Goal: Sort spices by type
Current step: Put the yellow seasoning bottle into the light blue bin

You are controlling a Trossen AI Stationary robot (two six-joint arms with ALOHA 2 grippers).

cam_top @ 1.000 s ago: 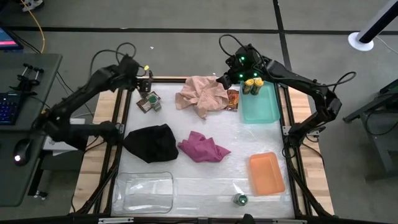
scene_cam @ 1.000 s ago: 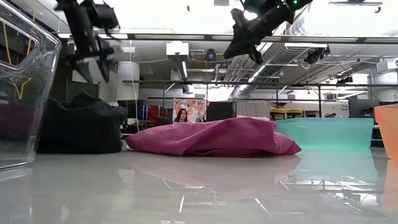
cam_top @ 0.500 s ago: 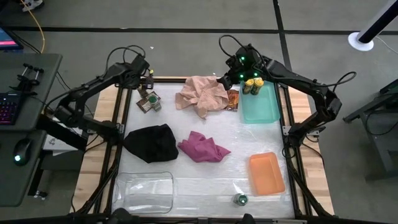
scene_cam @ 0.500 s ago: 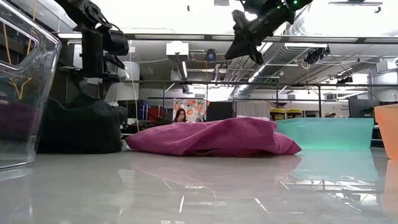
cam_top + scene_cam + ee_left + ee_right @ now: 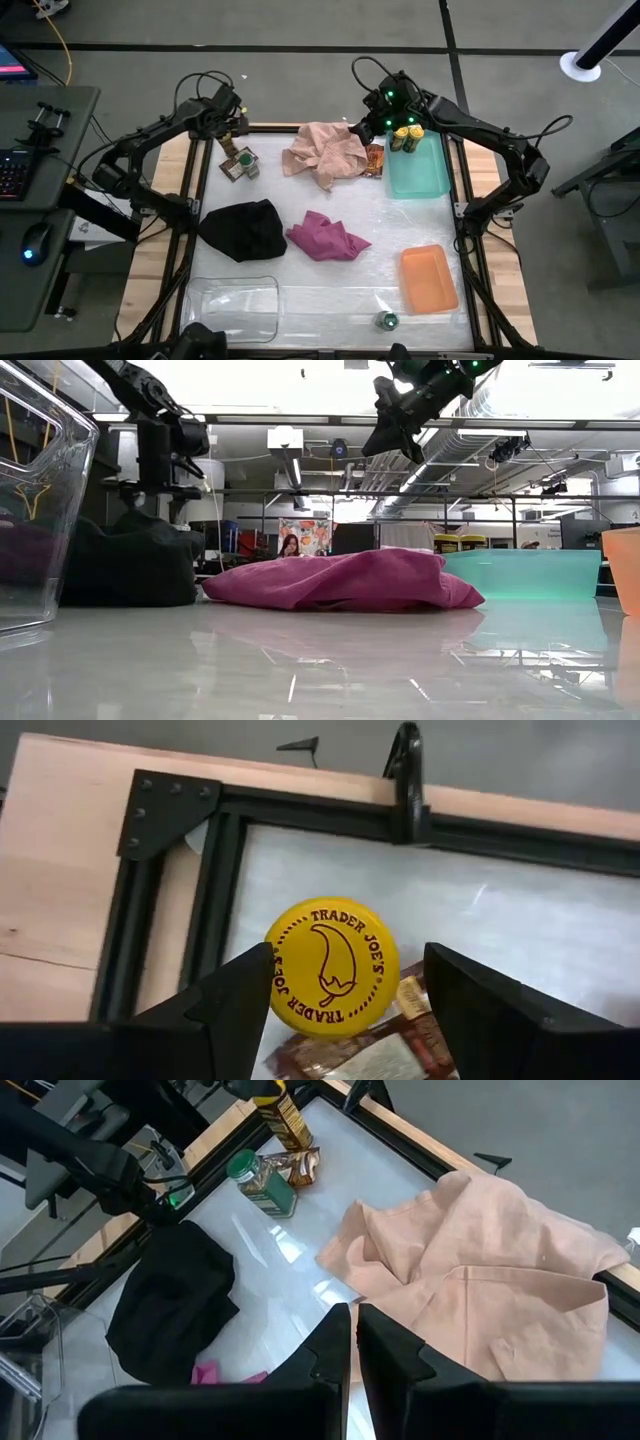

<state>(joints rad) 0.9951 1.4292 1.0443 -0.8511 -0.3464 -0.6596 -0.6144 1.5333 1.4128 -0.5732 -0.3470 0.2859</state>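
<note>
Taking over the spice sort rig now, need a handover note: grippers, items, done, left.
Left gripper: open, fingers either side of a yellow-lid jar at the far left corner, not clamped.
Right gripper: shut, empty, above the beige cloth.
Done: two yellow-lid jars in the teal tray.
Left: the straddled jar; a green-lid jar on a foil packet beside it; a second packet next to the teal tray; a green-lid jar at the near edge by the orange tray.
</note>
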